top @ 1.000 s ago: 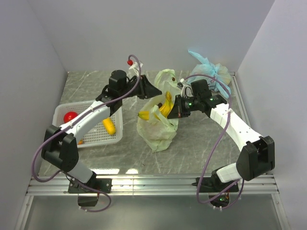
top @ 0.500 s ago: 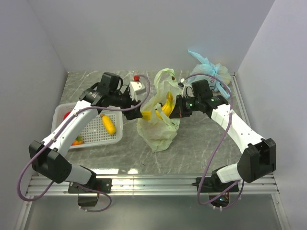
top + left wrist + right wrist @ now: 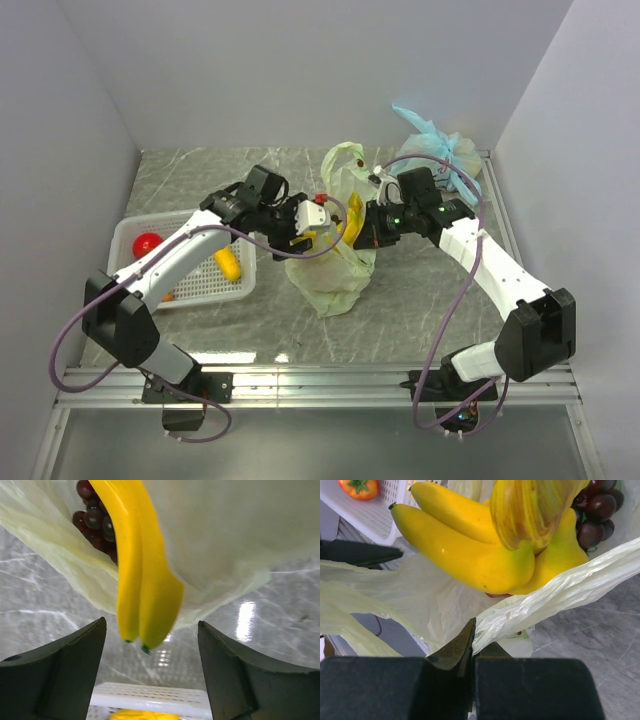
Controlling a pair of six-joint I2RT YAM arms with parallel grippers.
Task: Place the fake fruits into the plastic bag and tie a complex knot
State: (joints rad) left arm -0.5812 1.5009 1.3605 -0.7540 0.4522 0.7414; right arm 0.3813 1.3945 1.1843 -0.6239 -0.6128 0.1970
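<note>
In the overhead view you have the plastic bag (image 3: 325, 272) standing at the centre of the desk (image 3: 200, 180), its mouth up and the bananas (image 3: 351, 218) sticking out of the top. Your left tool (image 3: 318, 222) reaches in from the left to the bag's mouth. Your right tool (image 3: 362, 229) meets the bag's rim from the right. The white basket (image 3: 190, 285) sits at the left of the frame with a red apple (image 3: 147, 243) in it. A blue bag (image 3: 440, 150) lies at the upper right.

From your left wrist, the left tool (image 3: 151, 630) has its fingers (image 3: 60, 675) spread wide and grips nothing. The tips of the bananas (image 3: 145, 580) hang in the gap between them, touching neither. The grapes (image 3: 95, 517) sit inside the plastic bag (image 3: 225, 540) at the upper left.

From your right wrist, the right tool (image 3: 472, 635) is pinched closed on a fold of the plastic bag (image 3: 545, 595) at the rim. The bananas (image 3: 465, 555) lie just above it, with the grapes (image 3: 597, 507) at the upper right and the basket (image 3: 372, 517) at the upper left
</note>
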